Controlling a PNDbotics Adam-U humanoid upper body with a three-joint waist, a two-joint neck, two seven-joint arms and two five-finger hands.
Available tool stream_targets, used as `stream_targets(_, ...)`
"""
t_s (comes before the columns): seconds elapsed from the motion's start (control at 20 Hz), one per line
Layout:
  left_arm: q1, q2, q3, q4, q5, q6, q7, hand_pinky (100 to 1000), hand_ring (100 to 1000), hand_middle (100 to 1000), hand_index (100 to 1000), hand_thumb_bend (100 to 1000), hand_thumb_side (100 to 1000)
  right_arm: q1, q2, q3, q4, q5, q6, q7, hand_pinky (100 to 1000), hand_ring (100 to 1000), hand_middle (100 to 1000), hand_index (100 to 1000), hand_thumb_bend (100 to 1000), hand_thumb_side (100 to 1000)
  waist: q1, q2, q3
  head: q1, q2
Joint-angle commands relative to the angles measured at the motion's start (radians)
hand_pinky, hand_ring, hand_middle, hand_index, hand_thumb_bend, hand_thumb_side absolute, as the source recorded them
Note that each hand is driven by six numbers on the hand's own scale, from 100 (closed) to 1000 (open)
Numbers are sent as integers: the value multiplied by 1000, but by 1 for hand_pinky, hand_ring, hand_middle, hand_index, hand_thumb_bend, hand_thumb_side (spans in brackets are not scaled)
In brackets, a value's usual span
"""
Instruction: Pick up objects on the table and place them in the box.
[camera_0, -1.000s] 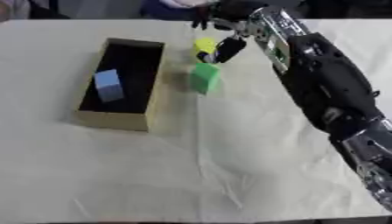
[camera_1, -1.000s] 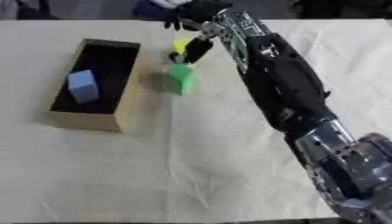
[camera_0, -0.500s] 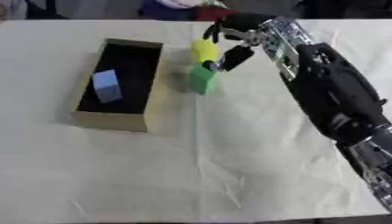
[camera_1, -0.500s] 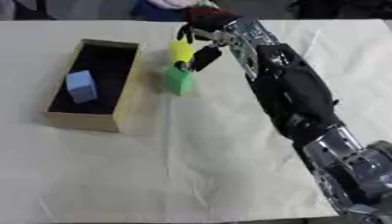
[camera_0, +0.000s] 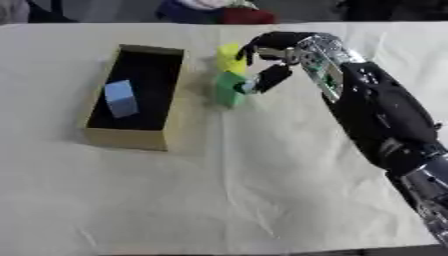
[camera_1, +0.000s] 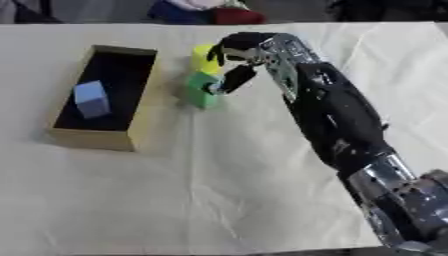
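Yellow object (camera_0: 230, 57) pinched in the right hand's (camera_0: 273, 50) curled fingers, above the green block (camera_0: 230, 88)

The right arm reaches from the lower right toward upper centre, its right hand (camera_0: 273, 55) curled with fingers and thumb bent inward.

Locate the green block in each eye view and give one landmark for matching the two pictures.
Left eye view: the green block sits above centre, just right of the box, below the yellow object, with the right hand at it.
Right eye view: the same block appears further left, again right of the box.
Shared landmark: the blue block inside the box.
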Motion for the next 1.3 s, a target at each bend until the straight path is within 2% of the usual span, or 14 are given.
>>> stream_targets(0.05, -4, 25, 4, -16, -1, 1, -5, 731, 619, 722, 795, 100, 744, -12, 5, -8, -1, 18, 8, -7, 903, 941, 706, 916, 359, 746, 6, -14, 2, -4, 5)
stream_targets(0.7, -5, 19, 3, -16, 2, 1, -11, 730, 618, 723, 794, 100, 746, 23, 40, -17, 12, 83, 62, -61, 899, 937, 689, 909, 361, 773, 8, -7, 7, -9, 5)
stream_targets(0.9, -5, 17, 3, -16, 2, 2, -12, 729, 618, 723, 794, 100, 746, 32, 48, -17, 16, 129, 88, -100, 894, 932, 678, 902, 364, 775, 9, -6, 9, -10, 5)
stream_targets(1.05, -5, 16, 3, -16, 2, 2, -12, 730, 618, 724, 794, 100, 747, 39, 58, -26, 25, 141, 109, -136, 873, 907, 598, 845, 233, 799, 10, -4, 11, -11, 5)
stream_targets(1.1, -5, 16, 3, -16, 2, 2, -12, 730, 618, 724, 794, 100, 747, 41, 60, -27, 26, 137, 118, -150, 871, 904, 593, 839, 222, 797, 11, -4, 11, -11, 5)
stream_targets(1.2, -6, 16, 3, -16, 2, 2, -13, 730, 618, 724, 793, 100, 745, 39, 63, -27, 26, 127, 132, -177, 839, 873, 530, 764, 100, 721, 11, -3, 11, -11, 5)
stream_targets(1.3, -5, 16, 3, -16, 2, 2, -15, 730, 618, 724, 794, 100, 744, 36, 63, -23, 24, 115, 140, -202, 828, 862, 523, 754, 100, 665, 11, -3, 11, -11, 5)
